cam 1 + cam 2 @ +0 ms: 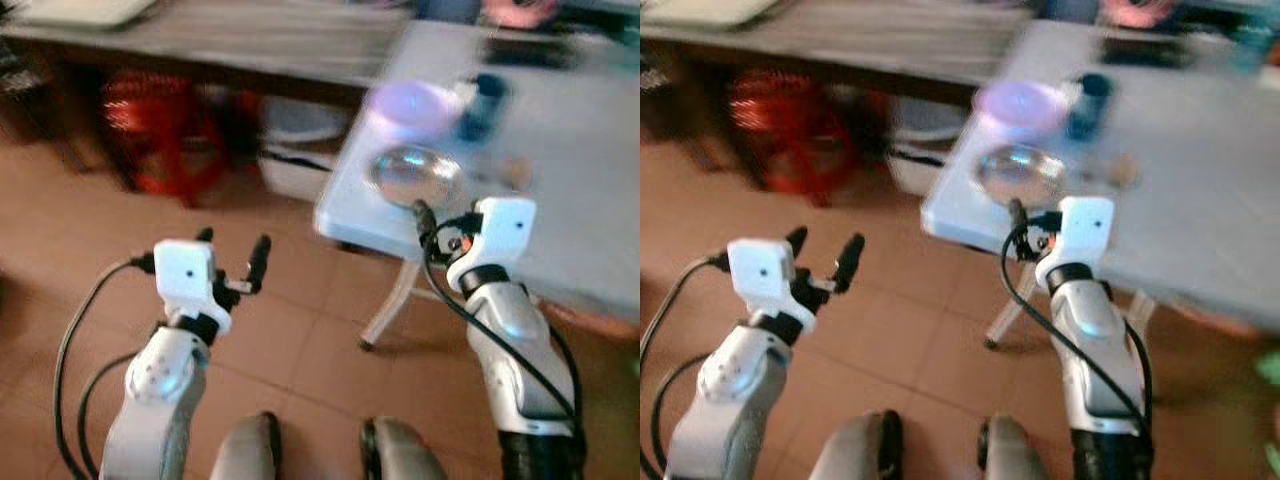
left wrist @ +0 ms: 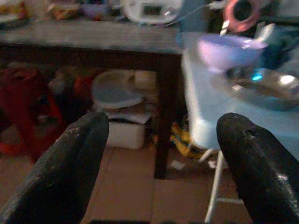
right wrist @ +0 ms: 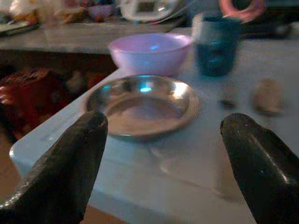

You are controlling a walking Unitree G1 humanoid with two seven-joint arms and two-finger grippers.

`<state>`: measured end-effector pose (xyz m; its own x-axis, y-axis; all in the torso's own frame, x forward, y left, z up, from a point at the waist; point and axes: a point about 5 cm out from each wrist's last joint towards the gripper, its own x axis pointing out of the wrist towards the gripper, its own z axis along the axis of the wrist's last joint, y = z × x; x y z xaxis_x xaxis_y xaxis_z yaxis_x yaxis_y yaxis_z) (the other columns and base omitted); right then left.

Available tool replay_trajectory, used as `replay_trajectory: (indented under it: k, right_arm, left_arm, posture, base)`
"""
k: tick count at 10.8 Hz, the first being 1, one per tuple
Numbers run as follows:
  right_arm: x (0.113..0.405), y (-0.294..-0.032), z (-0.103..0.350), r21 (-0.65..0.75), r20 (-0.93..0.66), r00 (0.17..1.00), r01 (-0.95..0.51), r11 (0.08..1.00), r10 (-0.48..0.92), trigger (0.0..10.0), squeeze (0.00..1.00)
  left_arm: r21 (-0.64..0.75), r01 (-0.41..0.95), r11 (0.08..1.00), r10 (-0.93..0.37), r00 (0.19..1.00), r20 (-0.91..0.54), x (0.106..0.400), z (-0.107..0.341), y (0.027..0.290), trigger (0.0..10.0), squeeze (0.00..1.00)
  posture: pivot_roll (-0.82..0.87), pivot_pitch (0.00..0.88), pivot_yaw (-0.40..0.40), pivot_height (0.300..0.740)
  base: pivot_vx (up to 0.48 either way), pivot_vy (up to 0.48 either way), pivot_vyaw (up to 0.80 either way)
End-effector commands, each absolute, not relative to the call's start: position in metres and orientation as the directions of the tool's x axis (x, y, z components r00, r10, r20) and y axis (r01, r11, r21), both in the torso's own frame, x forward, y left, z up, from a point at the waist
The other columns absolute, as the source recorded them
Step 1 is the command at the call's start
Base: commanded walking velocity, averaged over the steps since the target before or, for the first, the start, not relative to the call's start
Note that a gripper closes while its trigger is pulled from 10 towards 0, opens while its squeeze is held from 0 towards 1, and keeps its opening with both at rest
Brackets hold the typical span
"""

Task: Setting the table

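Observation:
A shiny steel plate [image 1: 415, 175] lies near the corner of a pale blue table [image 1: 570, 200]. Behind it stand a purple bowl [image 1: 412, 105] and a dark blue cup [image 1: 483, 105]. My right gripper [image 3: 163, 126] is open and hovers just before the table's edge, level with the steel plate [image 3: 142, 105] and apart from it. The purple bowl [image 3: 150, 52] and the cup [image 3: 215, 44] sit beyond the plate. My left gripper [image 1: 233, 247] is open and empty above the floor, left of the table. The picture is blurred.
A dark wooden bench [image 1: 200, 40] runs along the back, with a red stool [image 1: 160, 130] and a white box [image 1: 295, 155] beneath it. A white table leg [image 1: 390, 305] slants to the tiled floor. Small brown bits [image 1: 515, 172] lie on the table.

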<state>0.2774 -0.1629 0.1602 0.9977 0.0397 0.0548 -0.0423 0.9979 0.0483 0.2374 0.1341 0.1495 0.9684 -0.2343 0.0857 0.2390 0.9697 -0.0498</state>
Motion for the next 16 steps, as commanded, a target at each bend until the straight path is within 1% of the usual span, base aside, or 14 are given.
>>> replay_trajectory:
  k: [1,3,7,11,16]
  right_arm:
    - [0.275,-0.165,0.167,0.034,0.078,0.996,-0.036,0.999,0.033,10.0,0.0]
    - [0.27,-0.163,0.166,0.017,0.085,0.996,-0.041,0.999,0.039,10.0,0.0]
    - [0.269,-0.16,0.171,-0.011,0.107,0.993,-0.05,0.999,0.05,10.0,0.0]
    - [0.261,-0.157,0.172,-0.041,0.122,0.99,-0.063,0.997,0.068,10.0,0.0]
    - [0.25,-0.167,0.167,-0.075,0.121,0.992,-0.024,0.997,0.033,10.0,0.0]
  left_arm:
    - [-0.053,0.235,0.971,-0.23,0.969,0.092,0.236,0.152,0.134,10.0,0.0]
    - [-0.057,0.237,0.97,-0.23,0.968,0.097,0.237,0.152,0.132,10.0,0.0]
    - [-0.059,0.232,0.971,-0.225,0.969,0.103,0.238,0.154,0.131,10.0,0.0]
    - [-0.05,0.199,0.979,-0.193,0.975,0.109,0.24,0.156,0.134,10.0,0.0]
    - [-0.039,0.184,0.982,-0.179,0.978,0.106,0.241,0.153,0.138,10.0,0.0]
  posture:
    - [-0.06,0.162,0.042,0.74]
    - [-0.06,0.158,0.04,0.74]
    - [-0.06,0.162,0.036,0.74]
    - [-0.06,0.16,0.037,0.74]
    - [-0.07,0.107,0.053,0.74]
  base:
    - [0.0,0.0,-0.8]
    - [0.0,0.0,-0.53]
    - [0.0,0.0,0.0]
    - [0.295,0.0,0.0]
    - [0.409,0.0,0.0]
